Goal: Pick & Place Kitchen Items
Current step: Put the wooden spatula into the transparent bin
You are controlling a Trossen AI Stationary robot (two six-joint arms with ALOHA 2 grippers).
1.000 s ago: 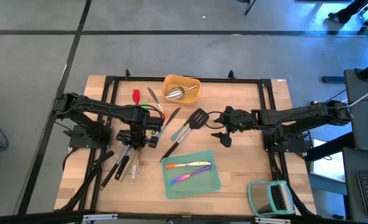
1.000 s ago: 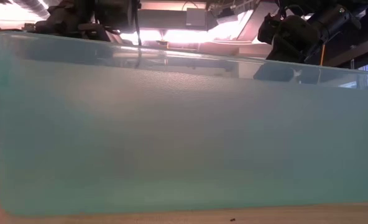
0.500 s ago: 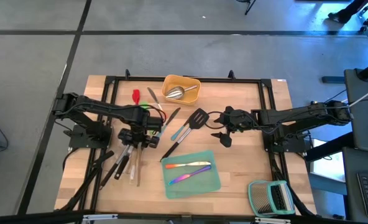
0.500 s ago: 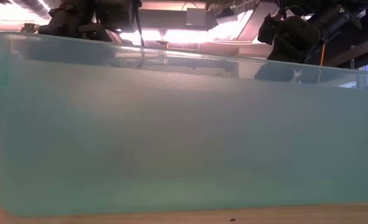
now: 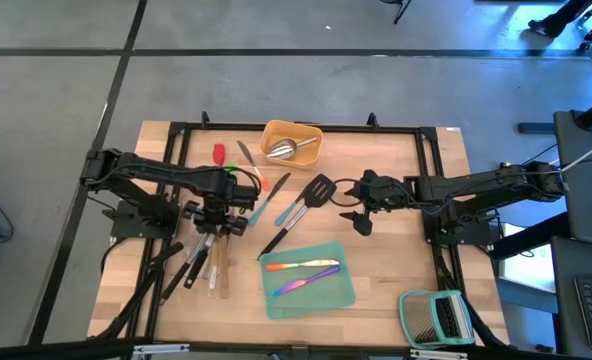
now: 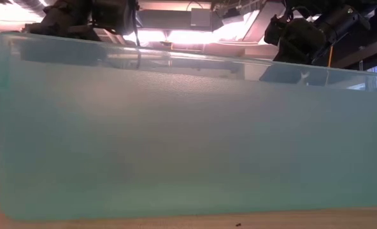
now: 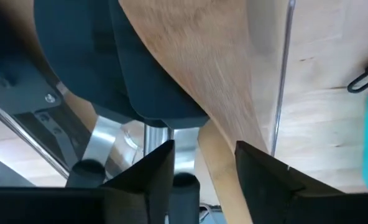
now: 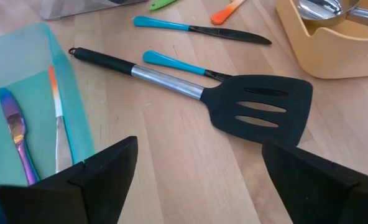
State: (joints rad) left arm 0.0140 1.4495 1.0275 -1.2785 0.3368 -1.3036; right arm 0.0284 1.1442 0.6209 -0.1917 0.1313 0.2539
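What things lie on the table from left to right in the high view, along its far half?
Red utensil → left tool → yellow tray → black slotted turner → right tool.

Counts: 1 yellow tray (image 5: 306,133) holding 1 steel scoop (image 5: 285,149); 1 teal tray (image 5: 326,294) holding 2 cutlery pieces (image 5: 306,279), 1 of them iridescent; 1 slotted turner (image 8: 258,112); 1 slatted rack (image 5: 435,317), lower right; 1 wooden spoon (image 7: 215,74).

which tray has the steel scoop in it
The yellow tray at the table's far edge holds the steel scoop; the teal tray holds only flat cutlery.
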